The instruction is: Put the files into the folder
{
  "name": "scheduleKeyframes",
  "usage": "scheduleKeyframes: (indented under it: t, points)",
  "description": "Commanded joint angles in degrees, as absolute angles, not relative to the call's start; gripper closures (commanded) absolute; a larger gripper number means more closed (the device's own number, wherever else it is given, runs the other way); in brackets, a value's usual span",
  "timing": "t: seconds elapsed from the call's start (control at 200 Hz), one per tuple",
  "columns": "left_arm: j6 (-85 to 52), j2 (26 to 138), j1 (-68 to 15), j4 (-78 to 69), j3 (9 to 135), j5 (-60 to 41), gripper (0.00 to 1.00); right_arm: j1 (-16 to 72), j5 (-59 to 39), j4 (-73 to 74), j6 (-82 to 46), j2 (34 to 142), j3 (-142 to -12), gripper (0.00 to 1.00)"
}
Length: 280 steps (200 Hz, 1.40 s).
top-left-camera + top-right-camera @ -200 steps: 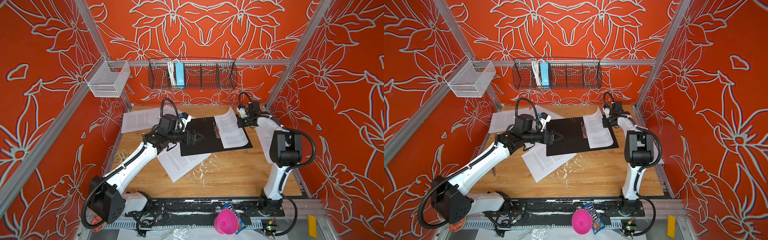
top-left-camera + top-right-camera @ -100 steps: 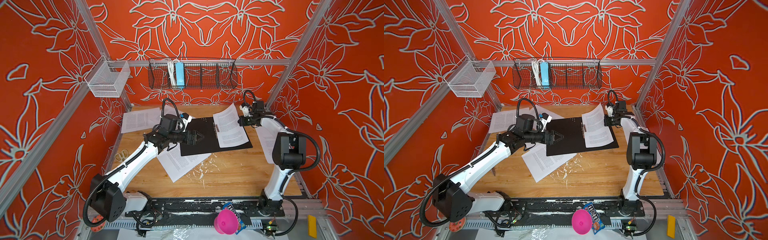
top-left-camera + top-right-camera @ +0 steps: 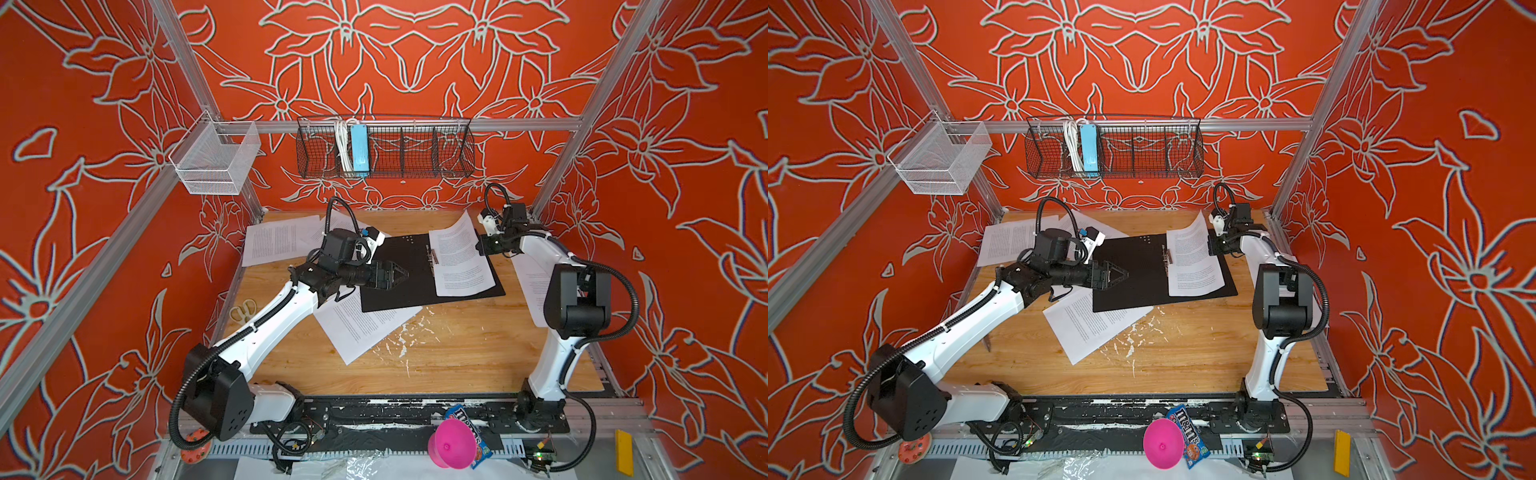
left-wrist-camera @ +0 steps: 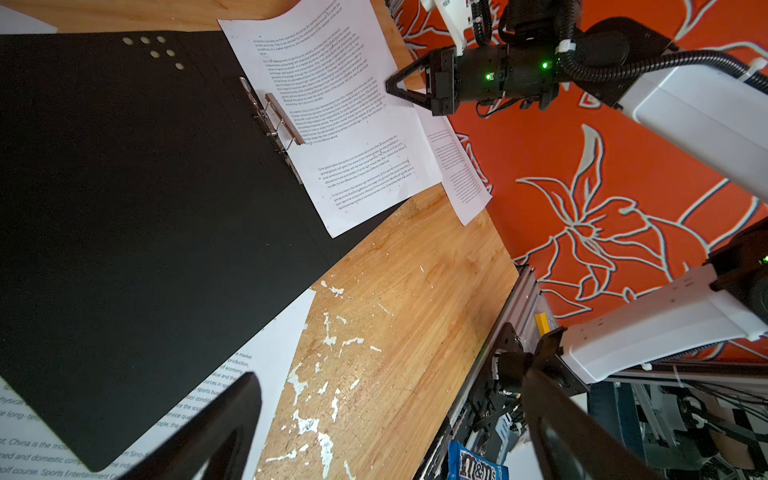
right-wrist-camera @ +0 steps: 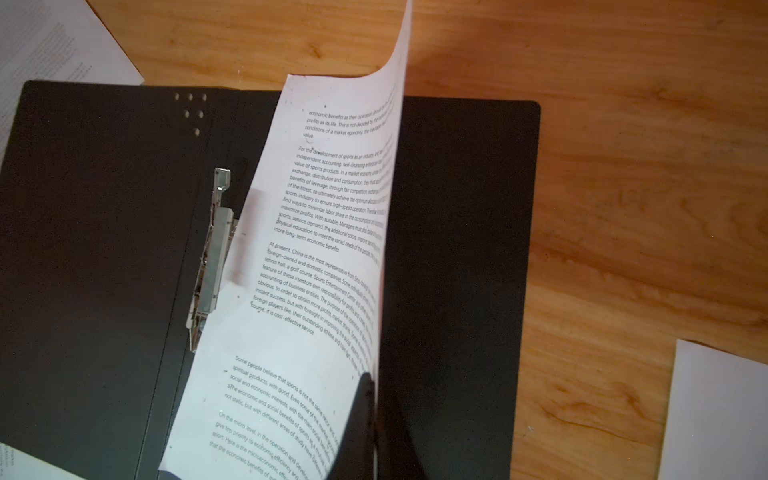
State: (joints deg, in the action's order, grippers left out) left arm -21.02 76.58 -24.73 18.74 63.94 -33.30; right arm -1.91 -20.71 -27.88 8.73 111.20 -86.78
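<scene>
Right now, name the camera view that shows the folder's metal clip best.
The right wrist view: the metal clip is large and sharp against the black folder, beside the curled sheet. The left wrist view shows it smaller and slanted. In both top views it is only a tiny silver strip.

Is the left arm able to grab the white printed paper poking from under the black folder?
Probably yes: the left gripper is open and close; most of the white printed paper lies uncovered.
</scene>
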Motion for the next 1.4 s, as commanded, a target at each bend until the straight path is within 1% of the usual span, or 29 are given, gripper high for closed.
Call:
scheduleKeyframes:
  t: [0.0,0.33,1.121,1.241,1.396]
  points:
    - [-21.32,77.09,-24.35,18.37,64.42,-34.26,0.02,-1.66,-18.11,-29.44,12.02,111.84,-86.71,1.0]
    - [-21.3,77.43,-24.35,18.37,64.41,-34.45,0.02,-0.21,-18.78,-28.84,13.88,112.17,-86.56,1.0]
    - [-21.51,77.72,-24.33,18.37,64.51,-34.63,0.02,0.0,-21.17,-26.62,12.95,111.49,-84.93,1.0]
    - [-21.55,77.83,-24.35,18.31,64.57,-34.72,0.02,-0.03,-18.96,-27.42,14.06,111.2,-84.67,1.0]
    - [-21.7,77.92,-24.35,18.33,64.6,-34.9,0.02,-0.02,-13.82,-27.29,14.3,110.33,-84.13,1.0]
